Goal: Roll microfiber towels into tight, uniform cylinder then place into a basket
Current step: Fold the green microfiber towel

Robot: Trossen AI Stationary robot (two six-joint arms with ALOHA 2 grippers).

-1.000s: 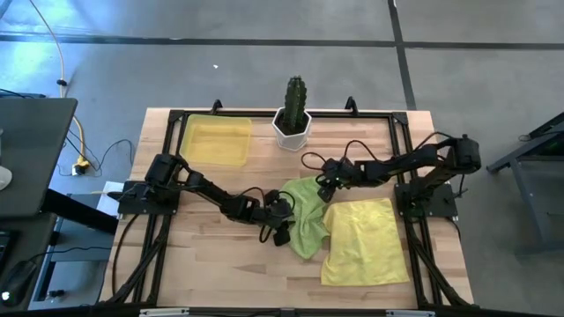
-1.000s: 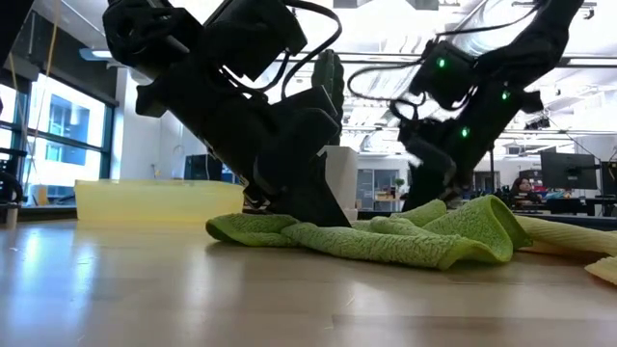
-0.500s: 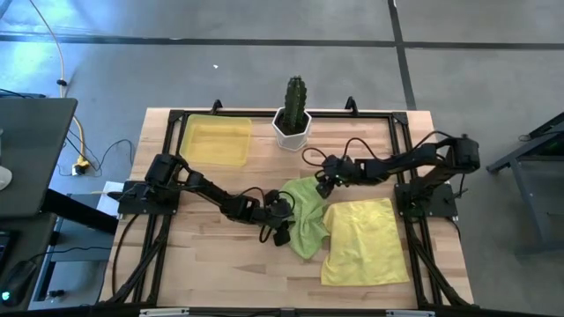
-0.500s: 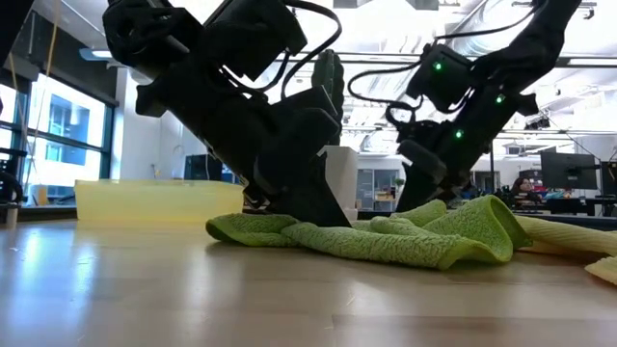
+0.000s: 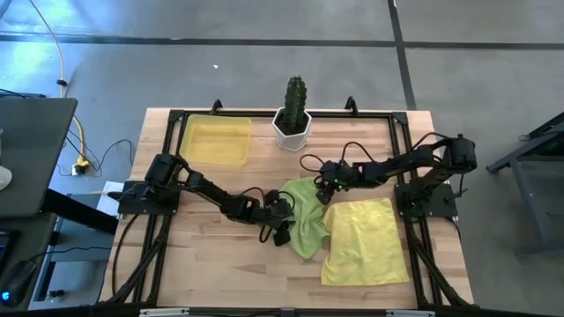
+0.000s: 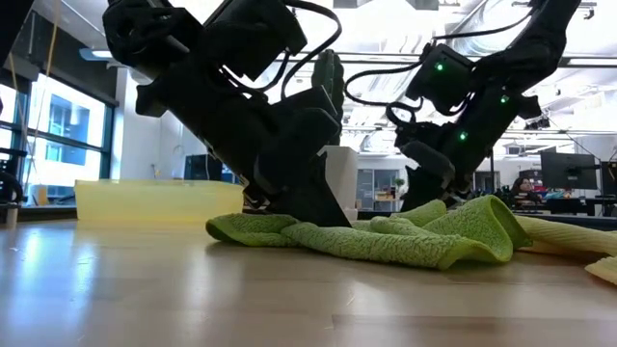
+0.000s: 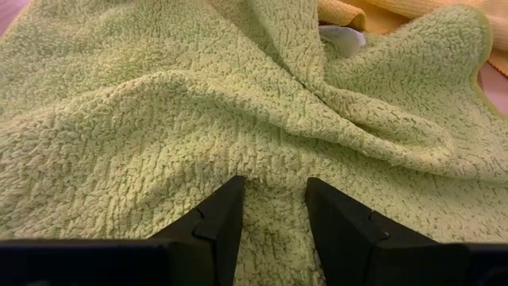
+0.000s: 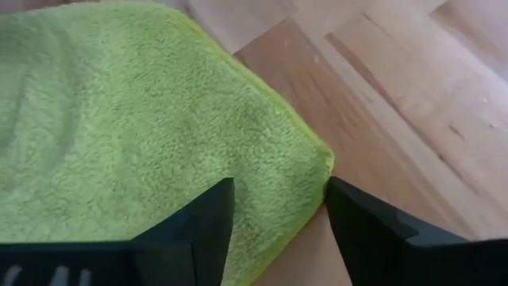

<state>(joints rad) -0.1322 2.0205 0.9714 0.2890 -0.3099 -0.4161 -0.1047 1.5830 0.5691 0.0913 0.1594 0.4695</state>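
The lime green towel (image 5: 304, 216) lies crumpled on the table's middle, and its right part rests over the left edge of the pale yellow towel (image 5: 363, 239), which lies flat. My left gripper (image 5: 286, 211) is part open at the green towel's left part (image 7: 274, 199). My right gripper (image 5: 323, 183) is open just above the green towel's far corner (image 8: 313, 159), one finger on either side of it. The yellow basket (image 5: 216, 141) stands at the far left and holds nothing. My left gripper has its two fingers apart at the green towel (image 7: 274, 171), near the towel's left edge. The fingers slant down from the table's left (image 6: 289, 207). The towel lies bunched and slack on the table.
A white pot with a green cactus (image 5: 293, 119) stands at the far edge, between the basket and my right arm. A dark frame (image 5: 176, 114) runs around the tabletop. Bare wood shows at the near left (image 5: 211, 264).
My right gripper has shifted slightly over the green towel's far corner. My left gripper and both towels have kept still.
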